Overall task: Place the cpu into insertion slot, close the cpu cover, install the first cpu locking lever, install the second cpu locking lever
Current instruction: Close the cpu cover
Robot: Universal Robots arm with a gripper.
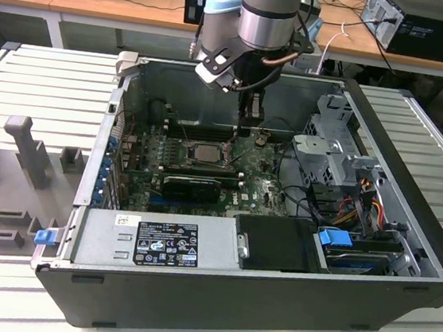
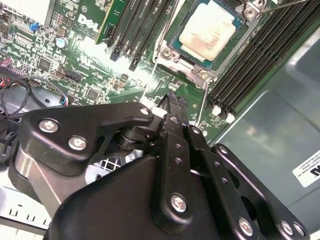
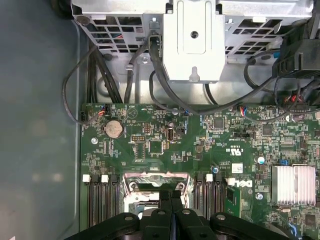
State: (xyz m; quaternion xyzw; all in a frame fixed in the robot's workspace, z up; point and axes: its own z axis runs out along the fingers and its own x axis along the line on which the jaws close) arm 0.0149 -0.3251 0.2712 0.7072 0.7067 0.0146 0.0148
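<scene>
The cpu (image 1: 205, 151), a pale square chip, lies flat in the insertion slot on the green motherboard (image 1: 263, 191) inside the open computer case. In the second wrist view the cpu (image 2: 207, 34) sits inside the silver cpu cover (image 2: 171, 53), which lies down around it. Thin wire levers (image 2: 150, 80) stand up, angled away from the socket; they are not latched. My gripper (image 1: 246, 129) hangs just above the board beside the socket, on the exterior view's right. In both wrist views its black fingers (image 3: 166, 207) are pressed together, shut on nothing, and the tips (image 2: 171, 97) hover close to the lever ends.
Black memory slots (image 2: 260, 55) flank the socket on both sides. A long black expansion card (image 1: 191, 185) lies nearer the camera. A metal drive cage (image 1: 331, 150) with cables (image 1: 361, 206) stands on the exterior view's right, and the power supply (image 1: 157, 243) is at the front. The case walls (image 1: 237, 96) enclose everything.
</scene>
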